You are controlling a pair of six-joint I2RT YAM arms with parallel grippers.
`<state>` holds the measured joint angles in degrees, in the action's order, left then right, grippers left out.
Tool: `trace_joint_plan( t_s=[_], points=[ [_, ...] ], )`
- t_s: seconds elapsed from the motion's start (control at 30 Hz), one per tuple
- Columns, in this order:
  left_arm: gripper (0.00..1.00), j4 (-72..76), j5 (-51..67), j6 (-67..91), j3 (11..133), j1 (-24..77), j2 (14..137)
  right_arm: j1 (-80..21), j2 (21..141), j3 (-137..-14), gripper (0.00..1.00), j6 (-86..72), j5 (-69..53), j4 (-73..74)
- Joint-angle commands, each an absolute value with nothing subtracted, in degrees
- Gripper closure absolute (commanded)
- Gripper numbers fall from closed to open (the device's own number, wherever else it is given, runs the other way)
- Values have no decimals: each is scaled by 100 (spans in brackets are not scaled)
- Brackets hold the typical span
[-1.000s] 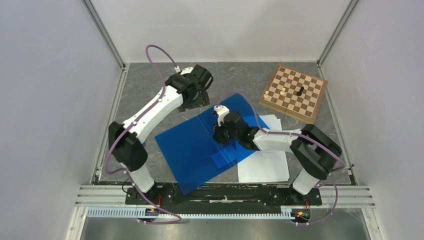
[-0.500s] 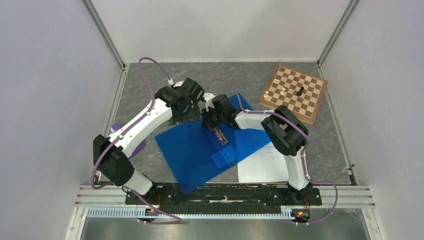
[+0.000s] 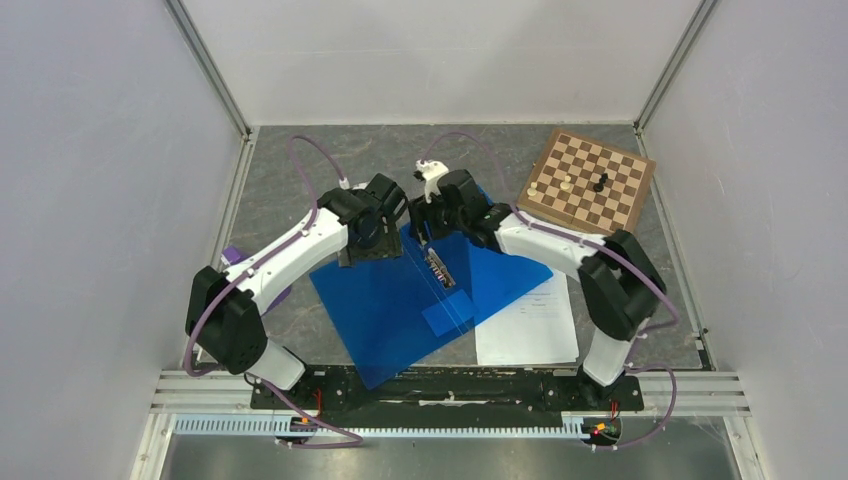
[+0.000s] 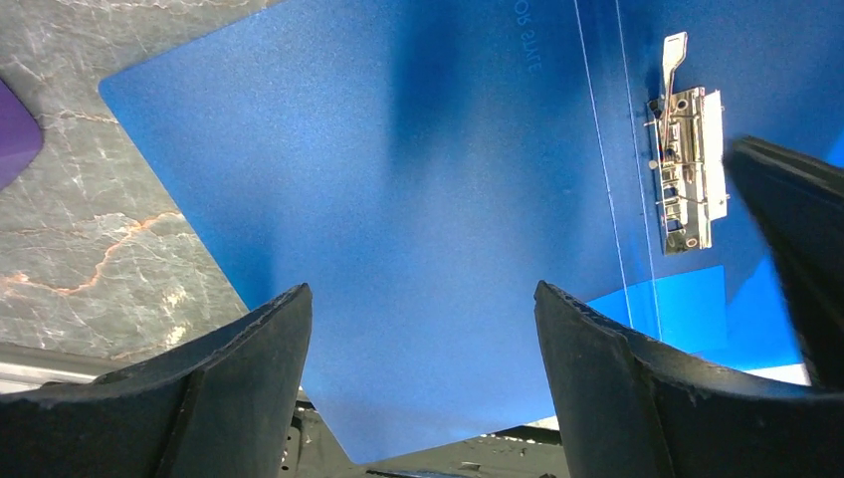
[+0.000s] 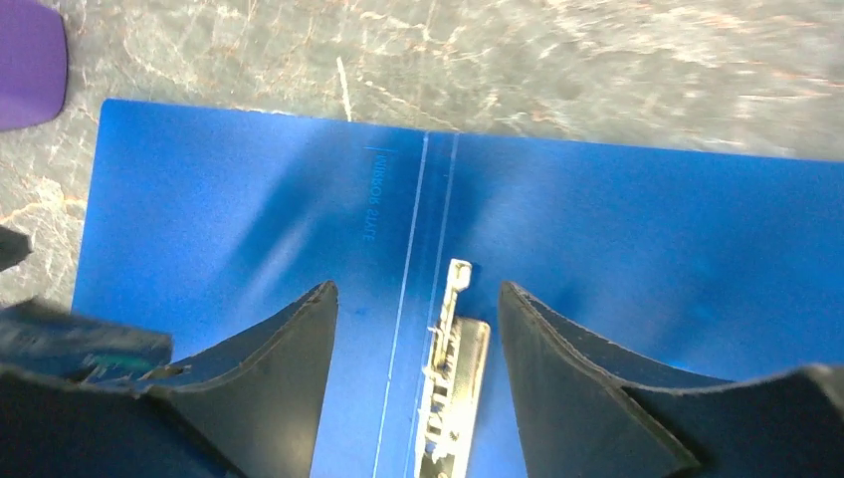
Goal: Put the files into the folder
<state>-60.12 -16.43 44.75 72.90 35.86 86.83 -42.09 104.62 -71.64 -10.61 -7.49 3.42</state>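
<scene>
**A:** What is taking up the most room?

**B:** The grey table (image 3: pixel 300 170) is carrying everything; the folder (image 3: pixel 390 300) is lying open and flat across its middle, turned at an angle; the files (image 3: pixel 530 325) are sitting outside it on the right, with the folder's edge overlapping their far-left part.

**A:** And the chessboard (image 3: pixel 590 185)?

**B:** It is resting at the far right corner, slightly apart from the folder.

**A:** What are the arms doing?

**B:** Both are reaching over the folder's far end; the left gripper (image 4: pixel 418 299) is hanging above the left leaf, jaws spread wide and holding nothing; the right gripper (image 5: pixel 416 289) is hovering over the spine, jaws likewise parted and empty.

**A:** Anything smaller?

**B:** A metal clip (image 4: pixel 685 169) is lying along the spine; a purple thing (image 5: pixel 25 60) is peeking out at the table's left; a few chess pieces (image 3: pixel 600 183) are standing on the board.
</scene>
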Motion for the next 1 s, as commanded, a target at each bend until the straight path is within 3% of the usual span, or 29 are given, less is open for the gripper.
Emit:
trace_joint_plan(
  t_s=[0.0,0.1,0.2,0.97],
  points=[
    [11,-5949,-1741,4869,7277,3612,8406,-4184,9889,-6711,36,-732,-35,1080],
    [11,-6136,-1888,4948,7264,3604,8325,-4214,9926,-6408,39,-493,130,1362],
    [11,-6207,-1992,4939,7128,3602,8152,-4291,9929,-6169,52,-398,162,1349],
    [10,-6135,-1910,4852,6812,3608,7983,-4462,10645,-6586,52,-841,22,1111]
  ],
)
